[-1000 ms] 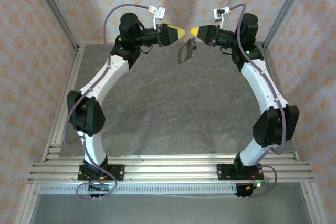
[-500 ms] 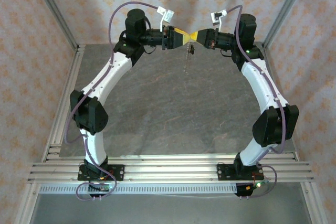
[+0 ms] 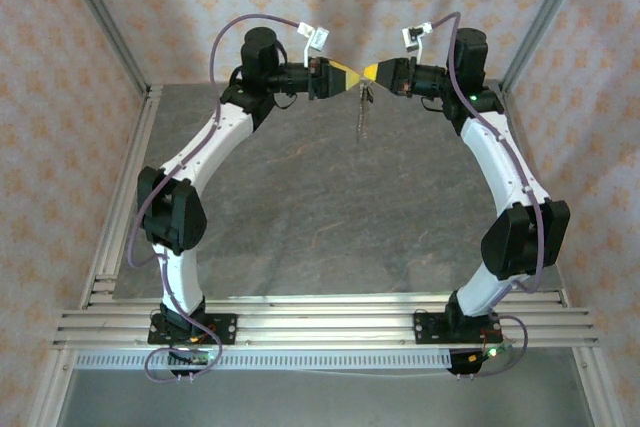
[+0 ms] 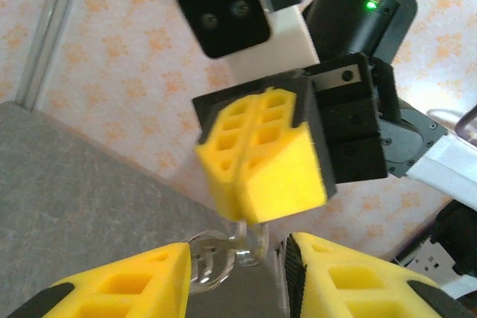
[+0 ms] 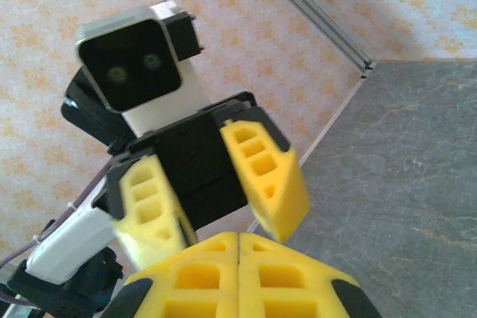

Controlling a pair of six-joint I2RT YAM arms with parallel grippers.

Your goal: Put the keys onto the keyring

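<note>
- Top external view gives you a dark grey, stone-patterned table (image 3: 300, 207), matte and crossed by paler veins.
- Ribbed aluminium rails (image 3: 320, 322) run along its near edge and carry both arm bases; another rail follows the left edge.
- Pale peach wallpaper with small orange flower motifs (image 3: 60, 97) closes the space on three sides, and slanted aluminium posts (image 3: 100, 17) stand in the back corners.
- Soft shadows fall on the back wall above the arms.
- You see both white-and-black arms arch up and meet tip to tip over the far part of the table.
- Your yellow right fingers (image 3: 371, 71) are pressed together, clamped on the thin silvery metal keyring (image 3: 365, 97).
- The keyring hangs just under them in the air, its beaded chain trailing straight down over the table.
- Left wrist view shows your yellow left fingers (image 4: 119, 288) standing apart, one on either side of the ring's loop; you cannot tell whether either one touches it.
- Right wrist view shows the same: the left pair is spread and faces the camera, while the right pair sits flush together at the bottom edge.
</note>
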